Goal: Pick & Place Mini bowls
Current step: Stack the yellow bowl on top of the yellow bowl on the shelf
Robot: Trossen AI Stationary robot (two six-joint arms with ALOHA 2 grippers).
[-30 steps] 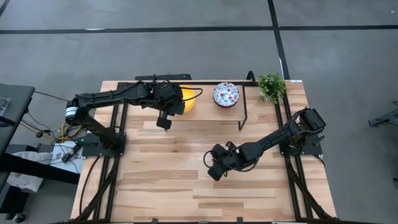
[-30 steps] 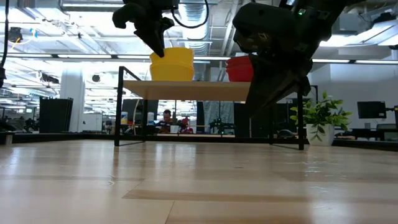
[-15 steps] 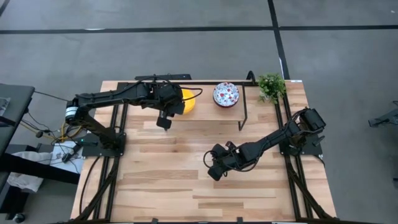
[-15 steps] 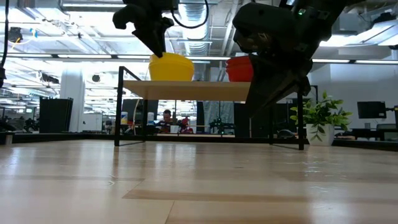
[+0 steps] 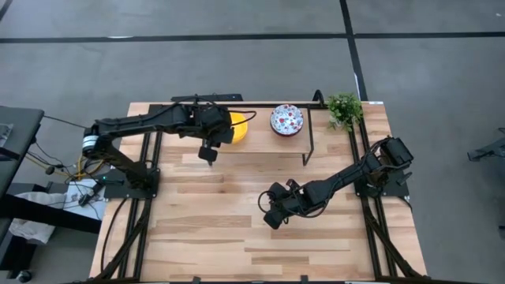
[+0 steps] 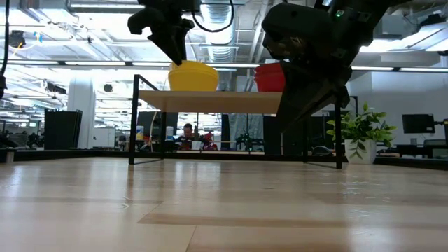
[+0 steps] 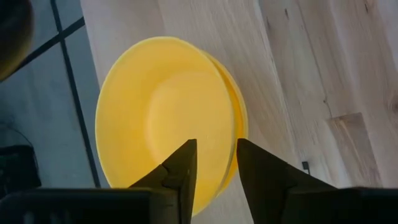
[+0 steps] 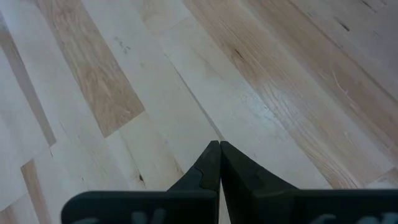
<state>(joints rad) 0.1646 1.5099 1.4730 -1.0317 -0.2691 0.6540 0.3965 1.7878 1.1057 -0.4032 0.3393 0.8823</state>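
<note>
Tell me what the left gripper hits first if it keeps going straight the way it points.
Probably the rim of the plain yellow round bowls stacked on the raised wooden shelf. The left gripper is open and its fingers straddle that rim. Depth is hard to judge, so any gap is uncertain.

table [image 5: 237,237]: pale wood planks, butcher-block style, visible grain and darker strips, light satin sheen under the lamps in the low view
shelf [image 6: 210,102]: thin light wood board on a black frame [image 5: 309,142] of slim rod, looks like matt metal
yellow bowl [image 7: 163,118]: smooth plain surface, soft gloss, looks like plastic or glazed ware, can't tell which
speckled bowl [image 5: 286,119]: white, smooth, slightly glossy, red-and-blue print
left gripper [image 7: 214,165] and right gripper [image 8: 219,163] fingers: dark matt, plastic-like
arms: black, matt casing
floor [image 5: 237,63]: grey, matt, fine-textured, dark seams
plant [image 5: 344,108]: green leaves, real or artificial unclear
</note>
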